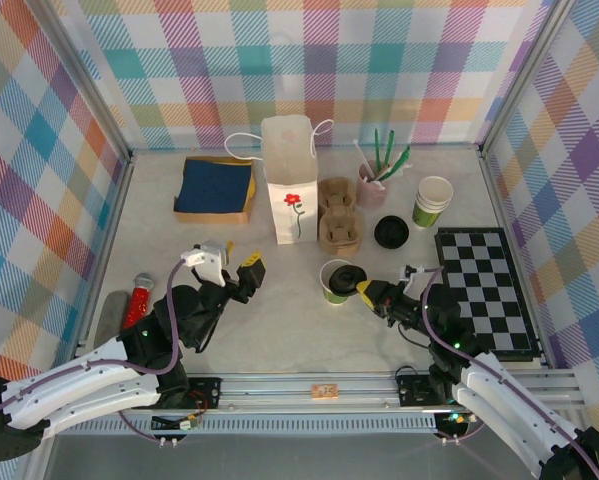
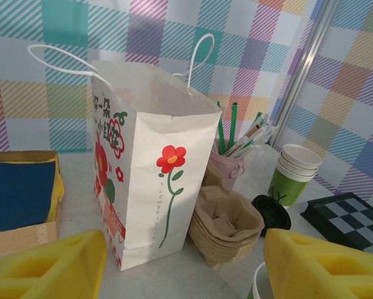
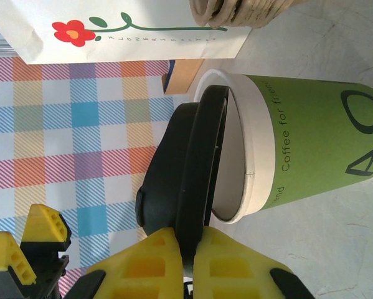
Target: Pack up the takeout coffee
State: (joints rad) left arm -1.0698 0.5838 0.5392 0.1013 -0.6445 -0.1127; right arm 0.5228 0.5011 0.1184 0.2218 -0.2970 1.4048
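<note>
Pinching the lid (image 3: pixel 183 174) by its edge, the right gripper (image 3: pixel 189 249) holds it tilted against the rim of the cup (image 3: pixel 311 143), not seated. The cup stands mid-table, near the carrier (image 1: pixel 339 215) and bag (image 1: pixel 291 180). Risk: an off-centre press could tip the light cup or leave the lid cocked, and the thin edge grip may slip. Left gripper (image 1: pixel 231 266) is wide open, holding nothing, apart from the cup. Spare lid (image 1: pixel 390 232), cup stack (image 1: pixel 432 200) and pot (image 1: pixel 372 185) sit behind. The carrier crowds the path to the bag.

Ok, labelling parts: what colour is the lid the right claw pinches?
Black lid, best in the right wrist view.
</note>
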